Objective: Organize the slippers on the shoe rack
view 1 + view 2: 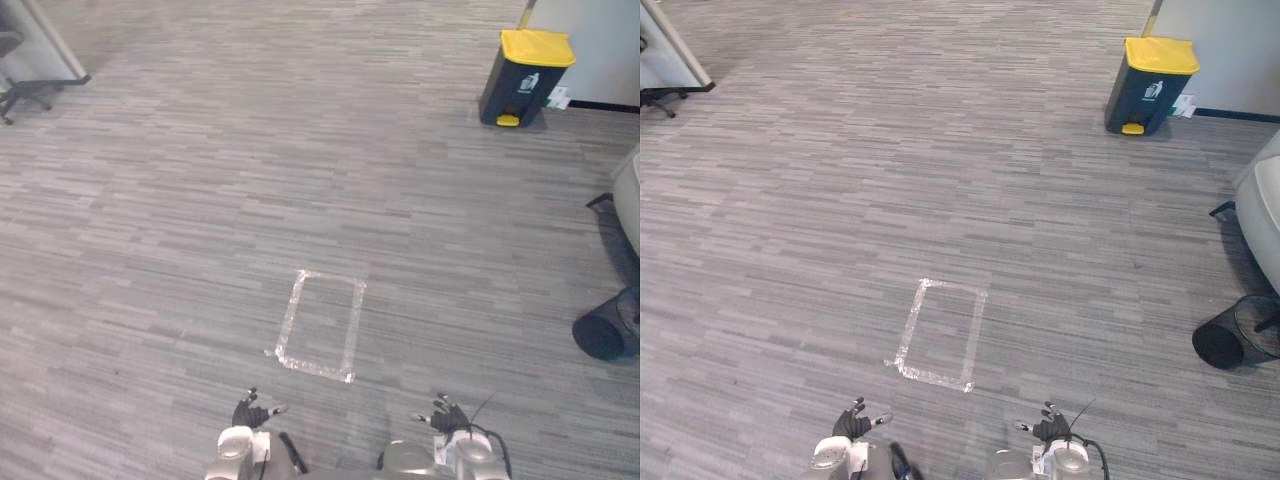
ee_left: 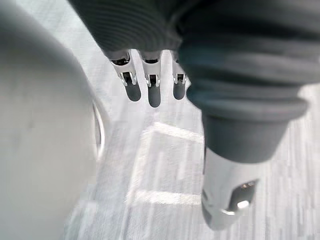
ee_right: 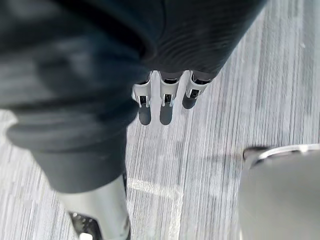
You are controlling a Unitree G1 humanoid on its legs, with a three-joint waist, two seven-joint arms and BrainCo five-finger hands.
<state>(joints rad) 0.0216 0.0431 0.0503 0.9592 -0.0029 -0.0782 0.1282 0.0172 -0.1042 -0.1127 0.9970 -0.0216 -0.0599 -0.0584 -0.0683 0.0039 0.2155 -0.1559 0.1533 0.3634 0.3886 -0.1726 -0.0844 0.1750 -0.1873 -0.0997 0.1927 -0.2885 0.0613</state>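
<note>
My left hand (image 1: 252, 412) hangs low at the bottom of the head views, fingers relaxed and holding nothing. In the left wrist view its fingers (image 2: 150, 90) angle down over the carpet. My right hand (image 1: 447, 417) hangs the same way at the bottom right, and its fingers (image 3: 165, 105) are straight with nothing in them. A rectangle of clear tape (image 1: 322, 325) is stuck on the grey carpet just ahead of both hands.
A dark bin with a yellow lid (image 1: 525, 78) stands far ahead on the right by a wall. A black mesh wastebasket (image 1: 1238, 345) lies at the right, next to a pale chair (image 1: 1265, 205). An office chair base (image 1: 25, 95) sits far left.
</note>
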